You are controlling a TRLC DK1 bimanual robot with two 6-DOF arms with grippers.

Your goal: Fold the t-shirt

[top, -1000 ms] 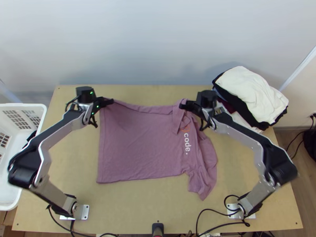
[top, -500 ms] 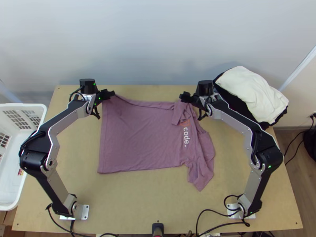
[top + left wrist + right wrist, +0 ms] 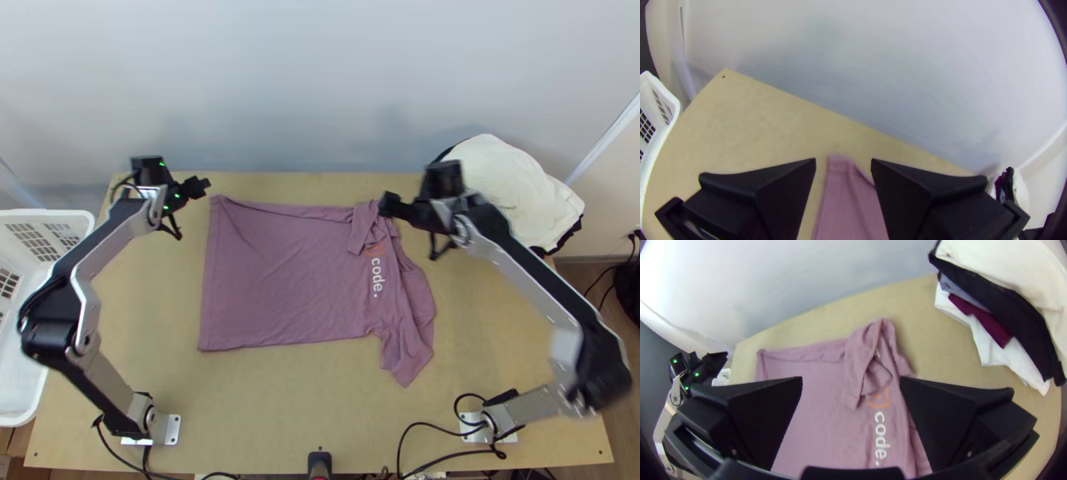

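Table (image 3: 288, 416): light wood, the work surface I view from afar. Arms: left arm (image 3: 104, 228) and right arm (image 3: 576, 296), each raised over its own side. T-shirt (image 3: 280, 280): mauve, spread over the middle of the table, hem to the left, shoulders to the right, its far edge apparently turned in. I judge it light, soft and limp, not fragile, likely to sag or crease between two widely spaced holds. Basket (image 3: 48, 214): white, at the left. Clothes pile (image 3: 512, 192): far right.

Left gripper (image 3: 843, 161): jaws apart, just off the shirt's far left corner, holding nothing. Right gripper (image 3: 851, 380): jaws apart, near the far right shoulder, also without cloth between them. Near sleeve (image 3: 404, 356): loosely gathered at the near right; I would smooth it before the next fold. Far sleeve (image 3: 858, 364): laid over the body, partly covering the orange-and-white print (image 3: 377, 276). Far left corner (image 3: 839, 163): a good pinch point, I judge, provided I catch every layer; the matching hold is the shoulder fold.
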